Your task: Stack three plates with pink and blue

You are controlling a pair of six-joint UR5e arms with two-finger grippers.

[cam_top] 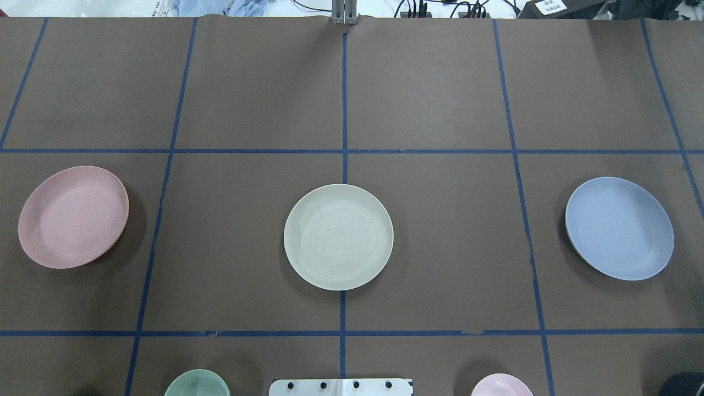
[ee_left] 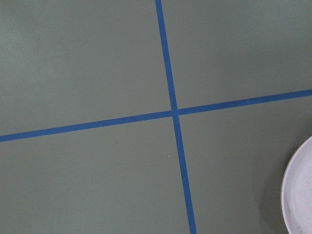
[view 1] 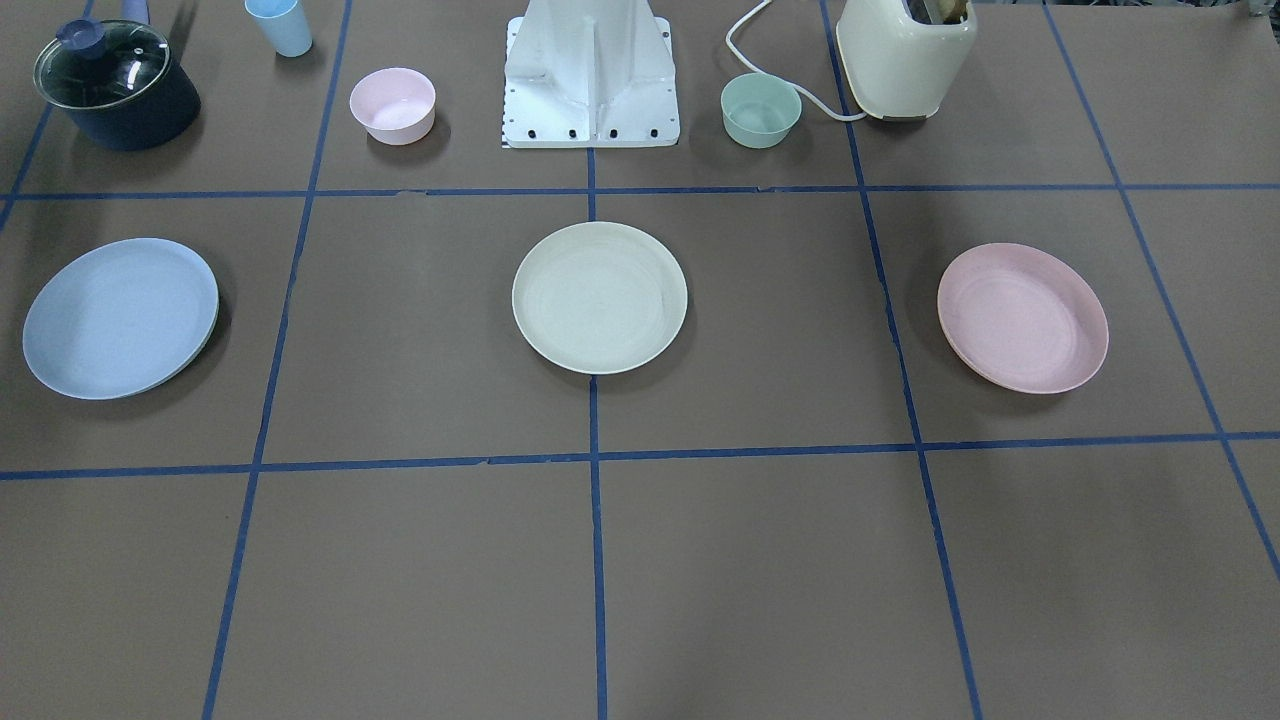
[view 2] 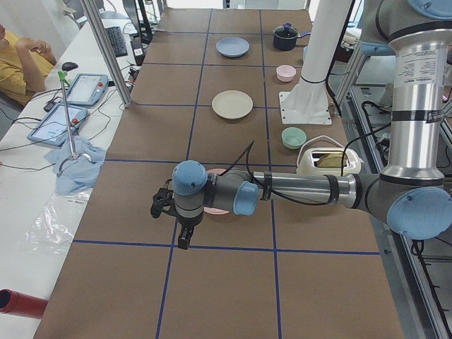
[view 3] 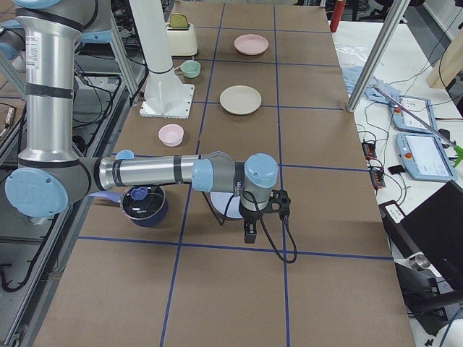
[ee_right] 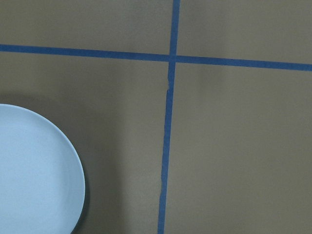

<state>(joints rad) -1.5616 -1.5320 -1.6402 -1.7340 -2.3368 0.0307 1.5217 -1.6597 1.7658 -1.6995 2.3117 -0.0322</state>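
Three plates lie apart in a row on the brown table: the light blue plate (view 1: 120, 318) (cam_top: 619, 227), the cream plate (view 1: 599, 297) (cam_top: 338, 236) in the middle, and the pale pink plate (view 1: 1022, 317) (cam_top: 73, 216). In the exterior left view my left gripper (view 2: 185, 239) hangs above the table beside the pink plate (view 2: 214, 210). In the exterior right view my right gripper (view 3: 249, 233) hangs beside the blue plate (view 3: 219, 204). Both are open. Each wrist view shows a plate's edge (ee_left: 300, 195) (ee_right: 34, 170) and no fingers.
Along the robot's side stand a dark pot with a glass lid (view 1: 115, 85), a blue cup (view 1: 280, 25), a small pink bowl (view 1: 392, 104), the white robot base (view 1: 590, 80), a small green bowl (view 1: 760, 110) and a cream toaster (view 1: 905, 55).
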